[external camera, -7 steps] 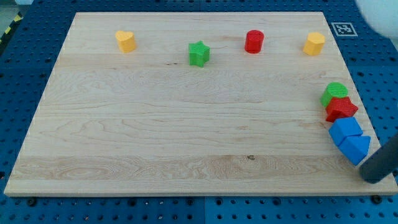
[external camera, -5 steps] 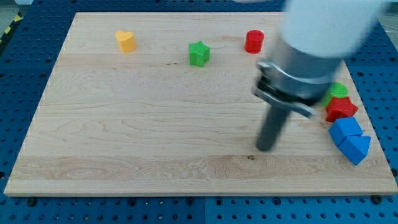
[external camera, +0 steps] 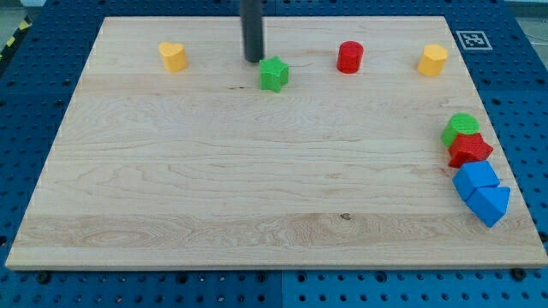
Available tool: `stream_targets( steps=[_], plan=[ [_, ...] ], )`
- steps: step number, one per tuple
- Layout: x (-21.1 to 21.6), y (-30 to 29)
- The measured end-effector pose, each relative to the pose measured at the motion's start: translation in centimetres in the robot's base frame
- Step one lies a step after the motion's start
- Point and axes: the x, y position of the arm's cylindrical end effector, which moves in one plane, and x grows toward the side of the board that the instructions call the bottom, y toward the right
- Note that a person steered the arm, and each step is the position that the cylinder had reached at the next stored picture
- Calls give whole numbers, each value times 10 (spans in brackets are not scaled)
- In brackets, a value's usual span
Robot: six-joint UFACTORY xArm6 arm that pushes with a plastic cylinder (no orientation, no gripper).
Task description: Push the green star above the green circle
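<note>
1. A pale wooden surface [external camera: 257, 188] fills most of the frame, resting on a blue pegboard [external camera: 17, 128].
2. Nearest, at the lower right, two blue blocks [external camera: 481, 193] sit touching each other.
3. Just above them is a red block [external camera: 470, 150], and touching its upper edge is the green circle [external camera: 462, 126], close to the right edge.
4. Farther back, in the upper middle, sits the green star [external camera: 274, 74], well apart from the green circle.
5. My tip [external camera: 254, 59] stands just beside the star's upper left; contact cannot be told. There are no jaws, only a rod.
6. Along the top row: a yellow block [external camera: 173, 56] at left, a red cylinder [external camera: 349, 57], and a second yellow block [external camera: 432, 61] at right.
</note>
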Motion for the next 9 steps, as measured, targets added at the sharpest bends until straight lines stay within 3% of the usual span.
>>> stream_targets(
  steps=[1, 3, 5, 6, 8, 9],
  plan=[
    [22, 23],
    [39, -39],
    [55, 111],
    [55, 147],
    [75, 89],
    [75, 148]
  ],
)
